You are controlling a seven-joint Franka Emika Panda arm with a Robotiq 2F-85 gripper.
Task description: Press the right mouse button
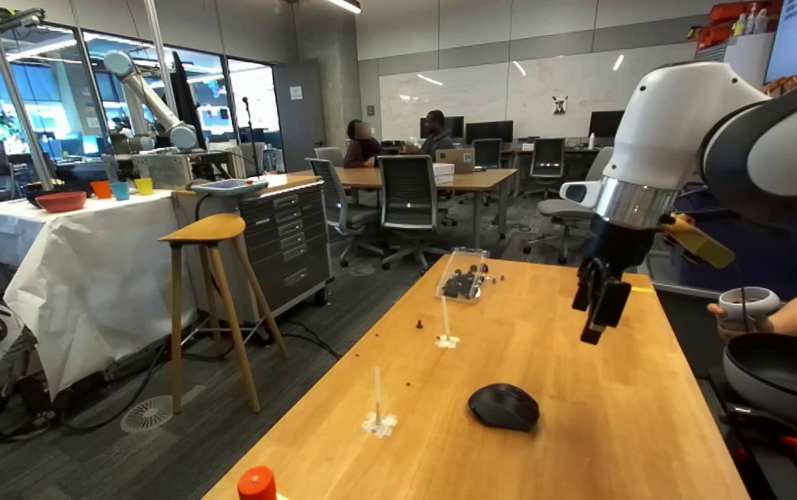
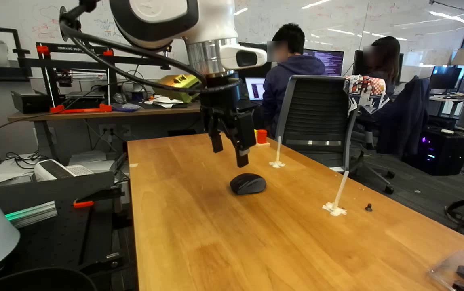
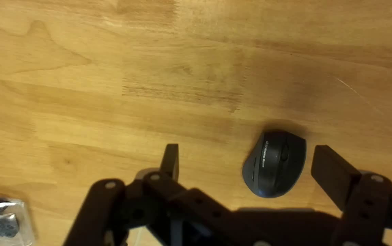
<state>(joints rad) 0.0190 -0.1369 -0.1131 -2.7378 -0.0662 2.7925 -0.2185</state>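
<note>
A black, rounded computer mouse lies on the wooden table in both exterior views (image 1: 504, 407) (image 2: 248, 184). In the wrist view the mouse (image 3: 271, 167) has its scroll wheel near the top end, and the right mouse button (image 3: 295, 150) is the dark front part right of the wheel. My gripper (image 1: 589, 316) hangs above the table, apart from the mouse, and also shows in an exterior view (image 2: 229, 155). In the wrist view the fingers of the gripper (image 3: 247, 152) are wide open with nothing held. The mouse appears between them, nearer the right finger.
Two thin upright sticks (image 1: 378, 396) (image 1: 446, 323) are taped to the table. A clear plastic case (image 1: 466, 278) with dark small items lies at one end. A small dark-red piece (image 1: 419, 324) and an orange-red object (image 1: 257, 482) are on the table. A dark pan (image 1: 780, 389) stands beside it.
</note>
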